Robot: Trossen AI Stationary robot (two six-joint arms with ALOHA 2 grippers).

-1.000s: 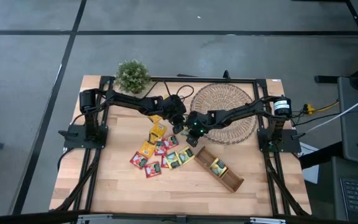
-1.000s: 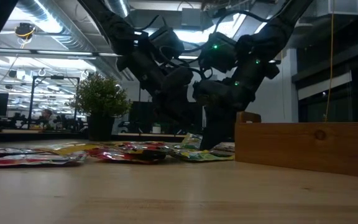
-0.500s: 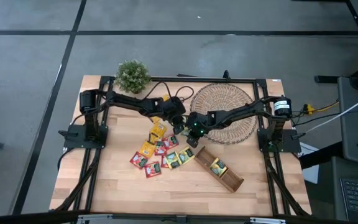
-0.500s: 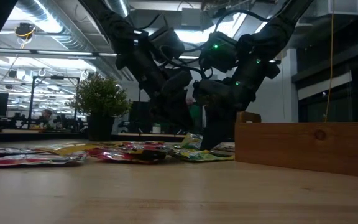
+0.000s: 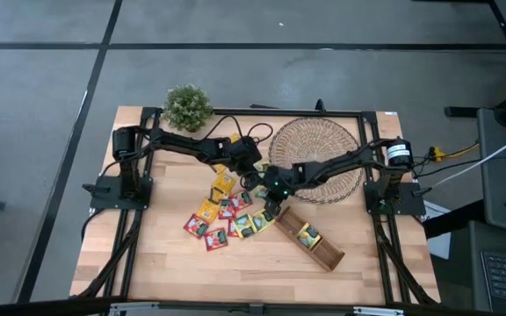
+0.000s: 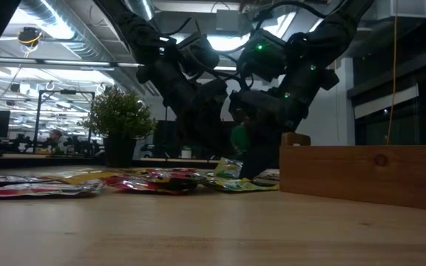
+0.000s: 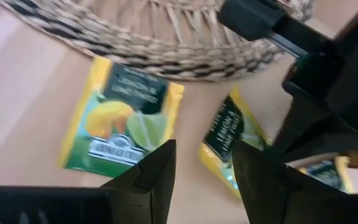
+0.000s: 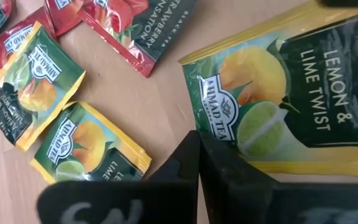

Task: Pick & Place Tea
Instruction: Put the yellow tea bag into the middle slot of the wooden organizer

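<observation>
From above, tea sachets [image 5: 227,215] scatter mid-frame. Only the right wrist view shows the right gripper [image 8: 199,155] clenched on a lemon-lime sachet [image 8: 278,93]; the left gripper [image 7: 202,163] hangs released.

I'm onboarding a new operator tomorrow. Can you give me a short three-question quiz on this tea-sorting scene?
1. True or false: the right pincer is shut on a Lemon & Lime Twist sachet.
2. Multiple choice: what lies beside the round woven mat in the left wrist view? A) a red sachet B) a yellow-and-green sachet C) a spoon
3. Fill in: the left pincer has its fingers ____.

Key
1. True; the closed fingers pinch its edge.
2. B
3. open, with nothing between them; it hovers over the sachets near the mat.
</observation>
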